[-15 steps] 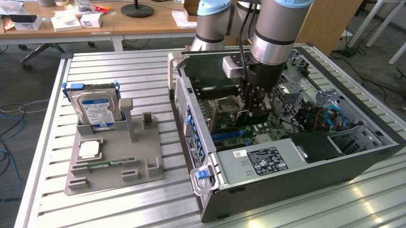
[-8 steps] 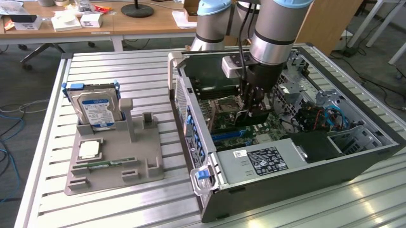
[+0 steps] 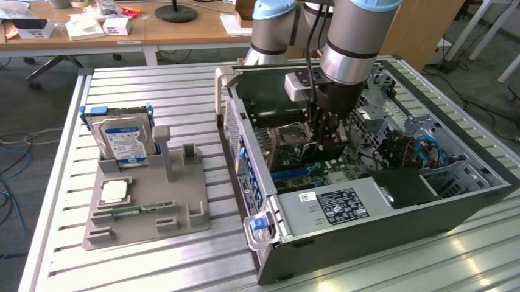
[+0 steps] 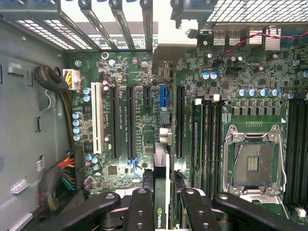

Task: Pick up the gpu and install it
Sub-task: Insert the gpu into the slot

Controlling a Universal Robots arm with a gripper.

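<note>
Exterior view. One arm (image 3: 357, 36) reaches straight down into one open computer case (image 3: 390, 231), which lies on its side on the slatted table (image 3: 162, 79), toward the table edge at the exterior view's right. The gripper (image 3: 323, 139) is low inside the case, clamped on the gpu (image 3: 335, 153), one dark card held on edge just above the board. Near the table edge at the exterior view's left sits one grey holder (image 3: 146, 213). It carries one hard drive (image 3: 122, 140) standing upright, one square processor chip (image 3: 115, 191) lying flat, and one green memory stick (image 3: 134, 210). Its other cradles stand bare.

Wrist view. Looking down on the motherboard (image 4: 144, 130). Four black finger links cross the frame edge. The gripper (image 4: 163, 197) pinches the gpu (image 4: 159, 219), seen edge-on with a green logo on it. The card runs parallel to the expansion slots and hangs over the stretch near the one blue slot (image 4: 162, 98). I cannot tell whether it touches the board. Also counted: one white slot (image 4: 96, 118), three long black slots, one empty processor socket (image 4: 252, 163).

Judgement: pick-up is done and the install step is in hand, the card not yet seated. Seating calls for the card's edge directly over a long slot, the bracket end toward the rear openings, and a straight, even press.
</note>
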